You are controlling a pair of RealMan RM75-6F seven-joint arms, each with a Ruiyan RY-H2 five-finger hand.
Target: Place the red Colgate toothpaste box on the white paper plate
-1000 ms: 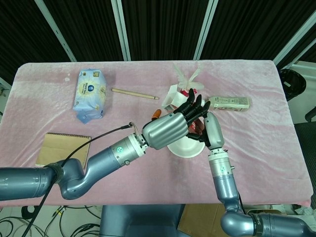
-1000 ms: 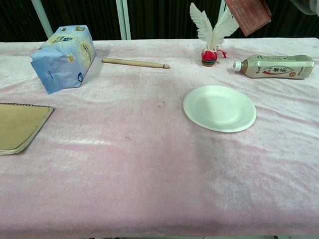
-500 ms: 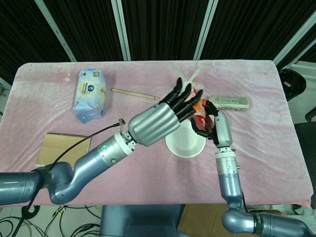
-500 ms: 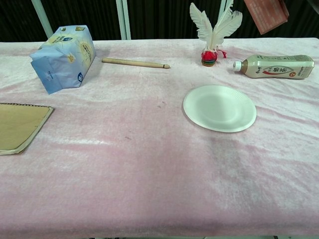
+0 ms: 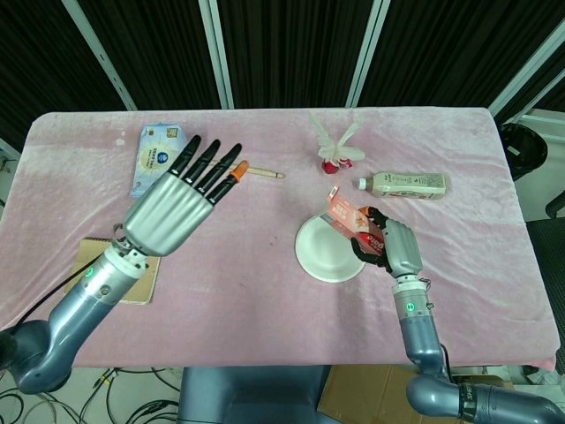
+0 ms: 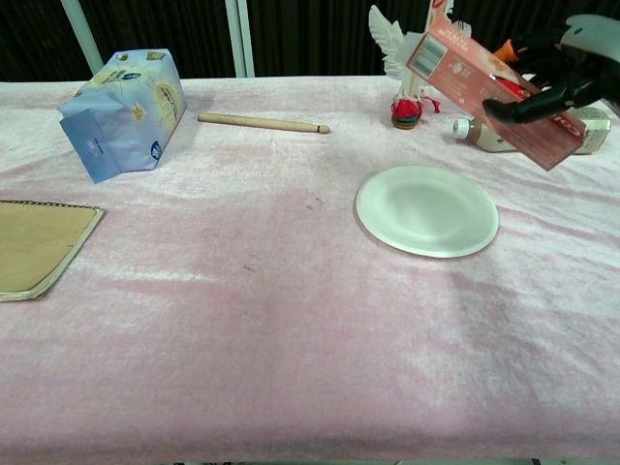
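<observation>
The right hand (image 5: 388, 245) grips the red Colgate toothpaste box (image 6: 489, 84), its dark fingers (image 6: 542, 89) wrapped around the lower end of the carton; the box is held in the air, tilted with its barcoded end up and to the left, above and just to the right of the white paper plate (image 6: 427, 210), not touching it. In the head view the box (image 5: 350, 223) overlaps the plate's right rim (image 5: 311, 256). The left hand (image 5: 175, 204) is raised over the left half of the counter (image 6: 291, 320) with its fingers spread and straight, holding nothing; it does not show in the chest view. On the pink cloth lie a blue tissue pack (image 6: 124, 111) at the far left, a wooden stick (image 6: 263, 122) just to its right, a brown notebook (image 6: 37, 245) at the left edge, a feathered shuttlecock (image 6: 407, 58) standing behind the plate, and a drink bottle (image 5: 404, 185) on its side to the right, partly hidden by the box in the chest view
</observation>
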